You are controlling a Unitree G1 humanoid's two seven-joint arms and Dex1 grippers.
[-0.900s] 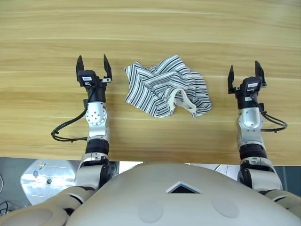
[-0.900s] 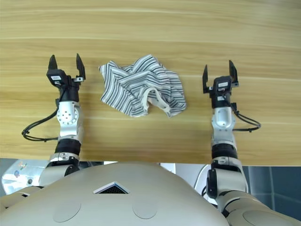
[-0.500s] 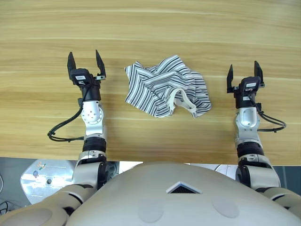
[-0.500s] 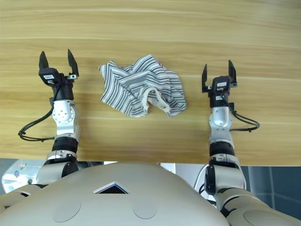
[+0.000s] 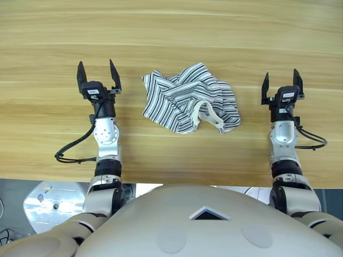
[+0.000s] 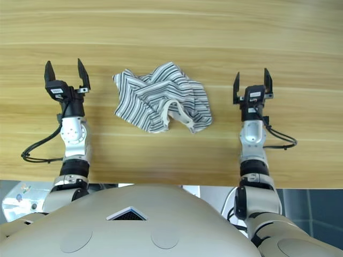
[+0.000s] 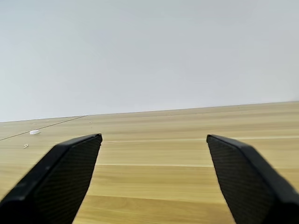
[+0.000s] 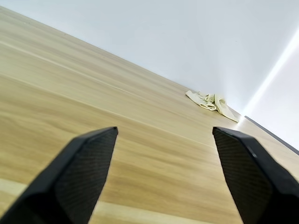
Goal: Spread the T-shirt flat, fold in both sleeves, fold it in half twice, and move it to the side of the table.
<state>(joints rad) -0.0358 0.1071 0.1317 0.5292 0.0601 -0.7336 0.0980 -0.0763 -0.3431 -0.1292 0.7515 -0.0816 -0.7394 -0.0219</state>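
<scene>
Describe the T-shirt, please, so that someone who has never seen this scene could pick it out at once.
On the wide wooden table, look between the left gripper and the right gripper, both open. The T-shirt lies there in a crumpled heap, touching neither. Its dark and white stripes and cream neckband set it apart from the black grippers and plain wood.

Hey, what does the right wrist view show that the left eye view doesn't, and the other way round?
Right wrist view: a pale crumpled item, perhaps cloth, lying far off on the wooden table, near a white wall.
Left eye view: the striped T-shirt, bunched up between the two arms, and the left tool, open and beside the shirt without touching it.
Shared: the wooden table and the right tool, open and empty.
</scene>
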